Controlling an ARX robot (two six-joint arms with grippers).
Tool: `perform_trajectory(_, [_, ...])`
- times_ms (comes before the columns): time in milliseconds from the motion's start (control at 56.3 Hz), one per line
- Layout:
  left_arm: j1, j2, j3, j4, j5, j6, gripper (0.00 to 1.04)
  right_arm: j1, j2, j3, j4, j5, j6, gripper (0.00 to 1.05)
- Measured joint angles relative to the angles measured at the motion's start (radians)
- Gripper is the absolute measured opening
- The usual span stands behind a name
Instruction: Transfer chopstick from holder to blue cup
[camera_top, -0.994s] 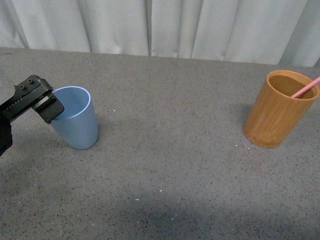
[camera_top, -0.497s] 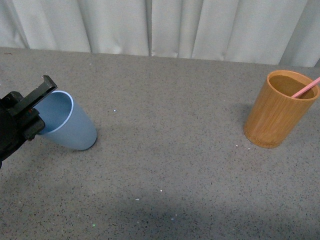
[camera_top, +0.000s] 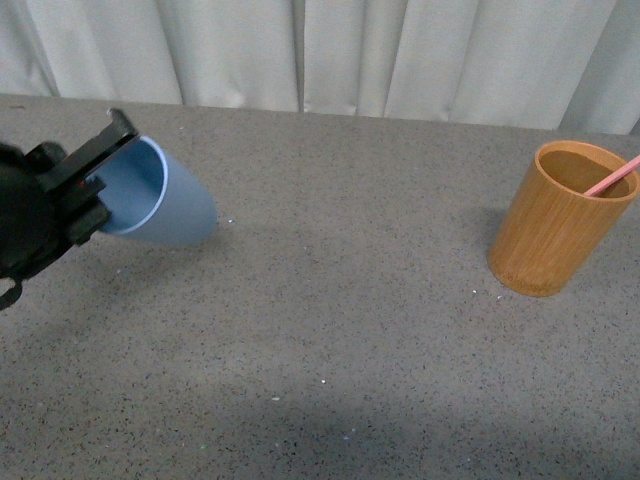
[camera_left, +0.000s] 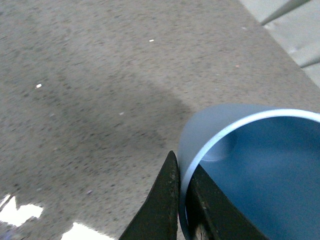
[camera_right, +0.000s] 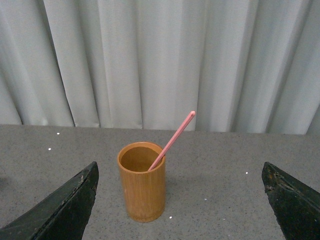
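Observation:
The light blue cup (camera_top: 160, 205) is lifted off the table at the far left and tipped on its side, mouth toward the left. My left gripper (camera_top: 98, 190) is shut on its rim, one finger inside and one outside; up close the rim (camera_left: 210, 147) sits pinched in my left gripper (camera_left: 184, 200). The orange-brown holder (camera_top: 556, 220) stands upright at the far right with the pink chopstick (camera_top: 612, 176) leaning out of it. My right gripper (camera_right: 180, 200) is open, well short of the holder (camera_right: 142, 182) and chopstick (camera_right: 172, 140).
A grey speckled tabletop (camera_top: 340, 300) spans the scene, with white curtains (camera_top: 320, 50) along its far edge. A wide stretch of bare table separates the cup from the holder.
The left gripper has raised the blue cup off the table and tilted it from upright to nearly on its side, shifting it up and slightly right. Holder and chopstick are unmoved.

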Motion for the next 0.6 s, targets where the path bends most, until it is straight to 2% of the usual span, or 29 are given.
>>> perform_trajectory(142, [-0.087, 0.021, 0.119, -0.056, 0.023, 0.112, 0.04, 0.0, 0.0, 0.0, 0.0, 0.0, 0.0, 0.95])
perform_trajectory(355, [-0.174, 0.057, 0.163, -0.111, 0.058, 0.237, 0.04, 0.0, 0.0, 0.0, 0.0, 0.0, 0.0, 0.95])
perform_trajectory(604, [-0.224, 0.066, 0.146, -0.134, 0.059, 0.342, 0.04, 0.0, 0.0, 0.0, 0.0, 0.0, 0.0, 0.95])
